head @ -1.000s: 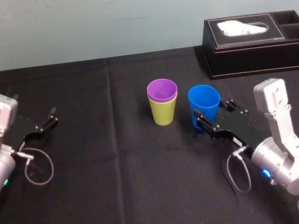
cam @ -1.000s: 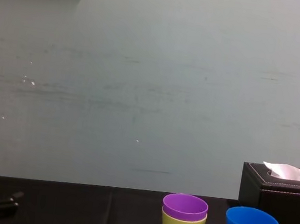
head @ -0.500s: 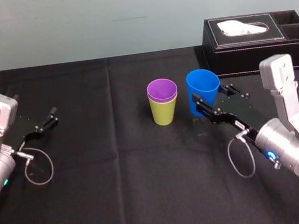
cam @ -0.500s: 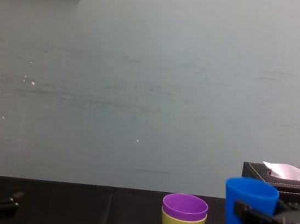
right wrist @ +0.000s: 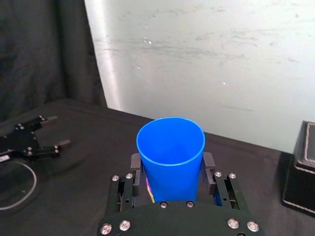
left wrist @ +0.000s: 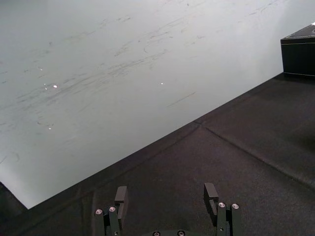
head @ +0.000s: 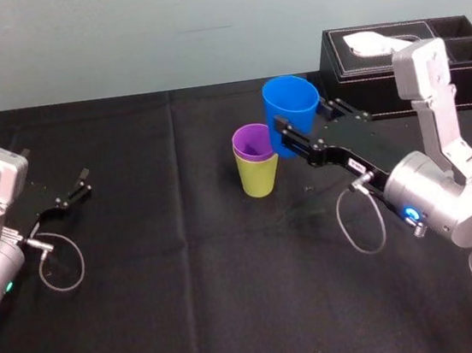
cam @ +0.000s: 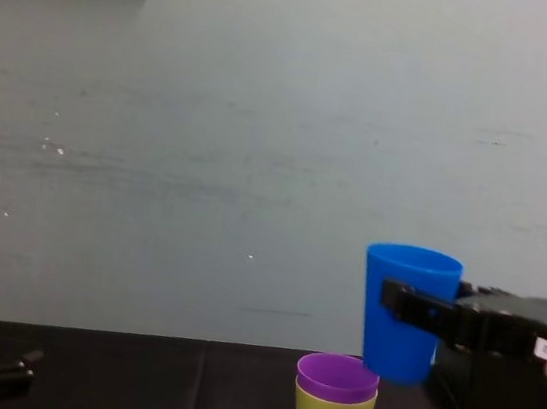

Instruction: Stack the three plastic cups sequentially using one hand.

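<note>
My right gripper [head: 308,116] is shut on the blue cup [head: 291,109], holding it upright in the air just right of and above the other two cups. In the right wrist view both fingers press the blue cup's [right wrist: 171,152] sides. The purple cup [head: 253,143] sits nested inside the yellow-green cup [head: 260,179], which stands on the black cloth. From the chest view the blue cup's [cam: 405,313] base hangs level with the purple cup's [cam: 337,376] rim, a little to its right. My left gripper [head: 78,189] rests open at the table's left, holding nothing.
A black tissue box [head: 404,70] stands at the back right, behind my right arm. A black cloth [head: 191,302] covers the table. A cable loop [head: 62,267] lies by my left wrist. A pale wall [cam: 259,162] rises behind the table.
My right gripper has lifted the blue cup off the cloth and carried it up and left toward the nested purple and yellow-green cups. The left arm has not moved.
</note>
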Available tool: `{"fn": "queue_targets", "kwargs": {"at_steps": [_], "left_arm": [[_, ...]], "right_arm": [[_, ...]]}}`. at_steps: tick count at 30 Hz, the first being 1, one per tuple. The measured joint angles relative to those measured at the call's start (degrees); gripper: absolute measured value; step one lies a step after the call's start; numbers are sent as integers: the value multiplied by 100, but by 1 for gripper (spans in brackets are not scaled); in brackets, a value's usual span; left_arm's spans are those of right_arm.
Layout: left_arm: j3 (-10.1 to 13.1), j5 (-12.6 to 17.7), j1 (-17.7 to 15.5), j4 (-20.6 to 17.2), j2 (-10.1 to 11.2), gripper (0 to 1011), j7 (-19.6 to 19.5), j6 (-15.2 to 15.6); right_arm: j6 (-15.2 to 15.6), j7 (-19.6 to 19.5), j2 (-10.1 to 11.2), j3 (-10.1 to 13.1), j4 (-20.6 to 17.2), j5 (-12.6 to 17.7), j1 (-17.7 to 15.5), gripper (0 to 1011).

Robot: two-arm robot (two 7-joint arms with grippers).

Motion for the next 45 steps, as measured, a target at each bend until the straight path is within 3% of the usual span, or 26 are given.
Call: {"fn": "queue_targets", "kwargs": {"at_steps": [10, 20, 45], "left_arm": [[0, 0, 0, 0, 0, 1011, 0, -1], [0, 0, 0, 0, 0, 1011, 0, -1], [0, 0, 0, 0, 0, 1011, 0, -1]], "right_arm": [[60, -188, -152, -261, 72, 15, 229, 706], [-12, -361, -362, -422, 469, -107, 509, 706], [-304, -355, -609, -502, 1277, -425, 811, 706]]}}
